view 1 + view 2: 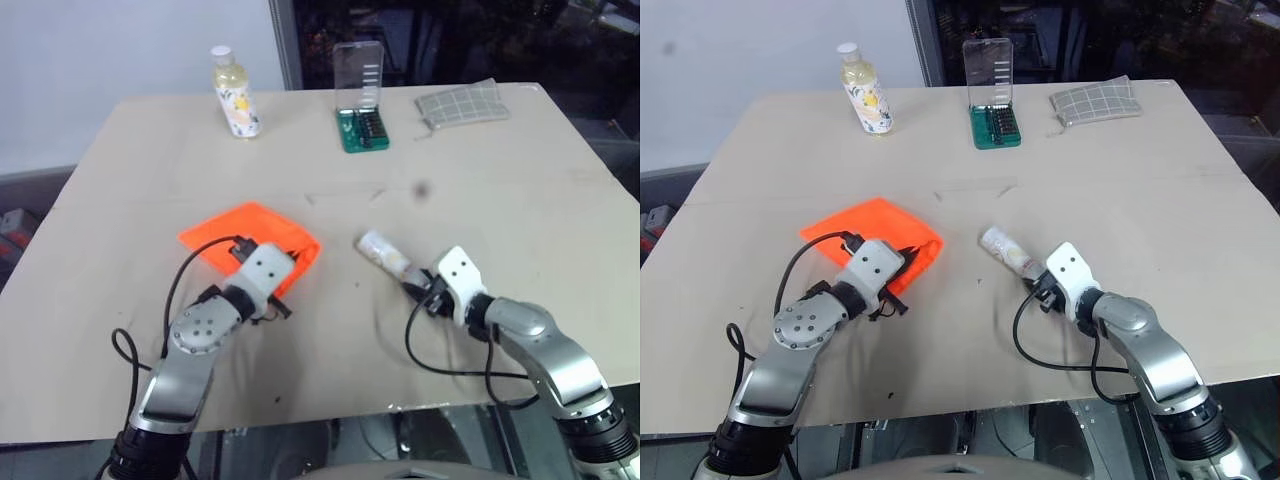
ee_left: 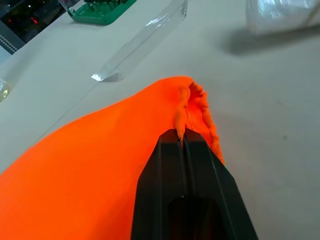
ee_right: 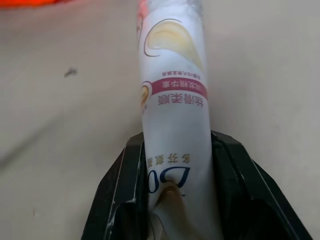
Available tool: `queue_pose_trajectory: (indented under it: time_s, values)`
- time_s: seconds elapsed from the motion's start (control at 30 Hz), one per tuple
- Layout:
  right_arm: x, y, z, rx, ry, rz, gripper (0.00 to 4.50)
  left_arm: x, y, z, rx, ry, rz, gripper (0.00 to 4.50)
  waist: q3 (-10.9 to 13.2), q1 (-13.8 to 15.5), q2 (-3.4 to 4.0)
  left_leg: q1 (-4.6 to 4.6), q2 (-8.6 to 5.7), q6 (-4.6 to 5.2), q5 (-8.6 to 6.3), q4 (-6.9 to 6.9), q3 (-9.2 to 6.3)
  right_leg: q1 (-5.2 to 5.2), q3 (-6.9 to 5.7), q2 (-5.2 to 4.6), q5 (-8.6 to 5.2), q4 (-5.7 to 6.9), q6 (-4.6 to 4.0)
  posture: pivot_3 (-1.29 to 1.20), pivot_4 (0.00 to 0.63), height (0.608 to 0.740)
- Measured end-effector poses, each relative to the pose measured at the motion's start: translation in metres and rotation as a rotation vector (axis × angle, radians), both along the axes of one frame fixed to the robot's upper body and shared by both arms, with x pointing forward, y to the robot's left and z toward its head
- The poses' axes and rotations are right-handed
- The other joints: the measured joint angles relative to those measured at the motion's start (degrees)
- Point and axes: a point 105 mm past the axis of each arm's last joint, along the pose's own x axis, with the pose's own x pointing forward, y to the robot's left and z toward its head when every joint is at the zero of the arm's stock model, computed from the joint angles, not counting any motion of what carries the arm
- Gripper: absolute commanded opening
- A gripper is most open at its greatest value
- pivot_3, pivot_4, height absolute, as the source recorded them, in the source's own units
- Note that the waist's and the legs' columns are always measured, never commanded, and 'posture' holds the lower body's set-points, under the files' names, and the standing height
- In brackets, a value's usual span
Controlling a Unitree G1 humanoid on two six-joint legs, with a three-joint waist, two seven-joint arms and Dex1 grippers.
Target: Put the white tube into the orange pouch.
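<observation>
1. My left end effector (image 1: 283, 290) is clamped on the orange pouch (image 1: 250, 232) rim, on the counter (image 1: 520, 190).
2. My right end effector (image 3: 175, 165) grips the white tube (image 3: 172, 95) at its crimped end.
3. I should lift the rim to open the mouth, then feed the tube cap-first.

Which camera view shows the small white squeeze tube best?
The right wrist view: the small white squeeze tube appears close, its printing legible. Both eye views show it small on the table, by the right end effector.

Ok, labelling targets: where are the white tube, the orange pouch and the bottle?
white tube (image 1: 380, 252), left eye view, its body.
orange pouch (image 1: 240, 225), left eye view, flat fabric.
bottle (image 1: 237, 100), left eye view, its label.
</observation>
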Motion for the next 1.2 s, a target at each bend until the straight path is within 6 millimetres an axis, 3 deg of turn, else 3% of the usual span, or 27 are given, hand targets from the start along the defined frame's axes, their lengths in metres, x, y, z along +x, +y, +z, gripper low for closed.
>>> queue_pose_trajectory:
  time_s: [0.17, 0.33, 0.57, 0.83, 1.03, 1.2]
  values:
    - [-0.013, 0.033, 0.031, 0.052, -0.062, 0.209, 1.53, 0.003, -0.006, 0.006, -0.017, -0.008, -0.012, 0.00, 0.02, -0.04, -0.01, 0.00, 0.01, 0.01, -0.01, -0.01, -0.02, 0.00, -0.01, 0.01, 0.00, 0.00, 0.00, 0.00, 0.150, 0.740]
    - [-0.022, 0.051, 0.026, 0.033, -0.021, 0.319, 1.53, 0.003, -0.014, 0.006, -0.021, -0.007, -0.034, 0.00, 0.03, 0.14, -0.04, -0.05, -0.03, -0.02, 0.01, 0.01, -0.03, -0.01, -0.03, -0.05, 0.00, -0.02, 0.00, 0.00, 0.150, 0.740]
    - [-0.007, 0.052, 0.015, -0.012, 0.003, 0.271, 1.53, 0.000, -0.019, 0.013, -0.031, -0.015, -0.036, 0.00, 0.04, 0.08, -0.05, -0.13, -0.02, -0.13, 0.07, 0.00, -0.04, -0.10, -0.03, -0.04, 0.00, -0.01, -0.01, 0.00, 0.150, 0.740]
    - [-0.007, 0.044, 0.004, -0.055, 0.038, 0.249, 1.53, -0.011, -0.022, 0.024, -0.038, -0.035, -0.053, 0.00, 0.04, 0.06, -0.06, -0.24, -0.04, -0.11, 0.06, 0.00, -0.04, -0.21, -0.03, -0.08, 0.00, -0.02, -0.01, 0.00, 0.150, 0.740]
    - [-0.007, 0.044, 0.002, -0.052, 0.050, 0.240, 1.53, -0.015, -0.018, 0.015, -0.026, 0.001, -0.040, 0.00, 0.04, -0.03, -0.05, -0.24, -0.02, -0.10, 0.06, 0.00, -0.05, -0.23, -0.03, -0.04, 0.00, -0.01, -0.01, 0.00, 0.150, 0.740]
    - [-0.007, 0.042, 0.000, -0.055, 0.072, 0.232, 1.53, -0.015, -0.017, 0.019, -0.010, -0.024, -0.054, 0.00, 0.04, 0.07, -0.06, -0.24, -0.03, -0.10, 0.05, 0.01, -0.04, -0.22, -0.03, -0.07, 0.01, -0.01, -0.01, 0.00, 0.150, 0.740]
